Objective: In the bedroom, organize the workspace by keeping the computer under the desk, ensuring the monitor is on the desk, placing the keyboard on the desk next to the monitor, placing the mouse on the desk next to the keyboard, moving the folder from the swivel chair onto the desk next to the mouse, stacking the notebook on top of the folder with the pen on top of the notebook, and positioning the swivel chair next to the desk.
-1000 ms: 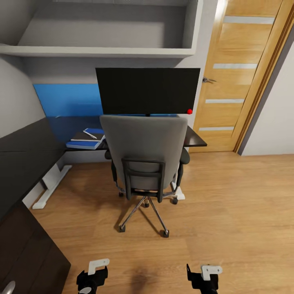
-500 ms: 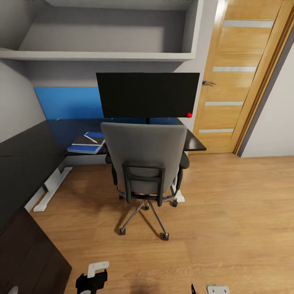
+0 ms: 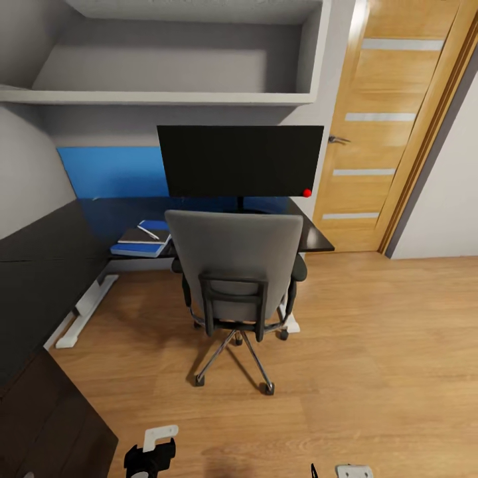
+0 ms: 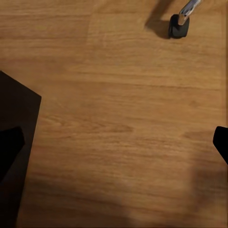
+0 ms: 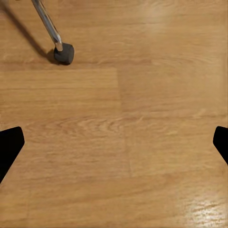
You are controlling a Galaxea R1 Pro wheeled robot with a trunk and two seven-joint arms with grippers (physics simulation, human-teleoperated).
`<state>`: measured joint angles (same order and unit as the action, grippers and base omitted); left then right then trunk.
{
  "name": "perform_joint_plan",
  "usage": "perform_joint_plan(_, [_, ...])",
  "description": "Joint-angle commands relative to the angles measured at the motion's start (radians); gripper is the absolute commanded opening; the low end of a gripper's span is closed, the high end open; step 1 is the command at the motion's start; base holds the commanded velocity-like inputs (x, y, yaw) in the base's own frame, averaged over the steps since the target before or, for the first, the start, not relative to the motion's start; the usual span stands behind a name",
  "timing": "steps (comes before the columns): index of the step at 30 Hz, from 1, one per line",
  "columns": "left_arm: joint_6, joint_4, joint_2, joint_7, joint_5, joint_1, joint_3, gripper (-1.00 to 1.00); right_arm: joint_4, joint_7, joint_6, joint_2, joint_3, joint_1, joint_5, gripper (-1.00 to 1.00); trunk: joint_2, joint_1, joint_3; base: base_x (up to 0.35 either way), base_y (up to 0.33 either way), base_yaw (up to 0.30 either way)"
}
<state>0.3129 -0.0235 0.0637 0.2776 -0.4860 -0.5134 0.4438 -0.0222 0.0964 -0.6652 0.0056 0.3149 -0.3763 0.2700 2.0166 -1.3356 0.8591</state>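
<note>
Both end effectors (image 4: 114, 147) (image 5: 114, 147) hang low, fingers spread wide, empty

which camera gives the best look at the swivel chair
The head view: it shows the whole swivel chair from behind, pulled up to the desk, back to base. The left wrist view catches one caster; the right wrist view one chrome leg and caster.

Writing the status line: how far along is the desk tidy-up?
Looks done: monitor on desk; pen on notebook on folder; swivel chair at the desk. In hand: nothing, left gripper and right gripper open. Unconfirmed: keyboard, mouse, computer.
</note>
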Motion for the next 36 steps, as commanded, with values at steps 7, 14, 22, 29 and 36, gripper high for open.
perform_joint_plan(7, [-0.001,0.000,0.004,0.003,-0.006,0.000,0.010,1.00,-0.002,0.005,-0.004,0.001,0.008,-0.001,0.005,1.00,-0.049,0.027,-0.021,0.000,0.000,0.000])
perform_joint_plan(14, [0.000,-0.001,0.000,0.002,-0.004,0.000,0.011,1.00,-0.002,0.005,-0.004,0.001,0.008,-0.001,0.005,1.00,-0.098,0.054,-0.043,0.000,0.000,0.000])
perform_joint_plan(22, [0.005,-0.002,0.005,-0.005,-0.003,0.000,0.015,1.00,-0.002,0.005,-0.004,0.001,0.009,-0.001,0.005,1.00,-0.154,0.085,-0.068,0.000,0.000,0.000])
perform_joint_plan(29, [0.009,-0.004,0.005,-0.027,-0.003,0.000,0.016,1.00,-0.002,0.005,-0.004,0.001,0.009,-0.001,0.005,1.00,-0.203,0.111,-0.090,0.000,0.000,0.000])
perform_joint_plan(36, [0.007,-0.006,0.007,-0.028,-0.004,0.000,0.016,1.00,-0.002,0.005,-0.004,0.001,0.009,-0.001,0.005,1.00,-0.252,0.138,-0.112,0.000,0.000,0.000])
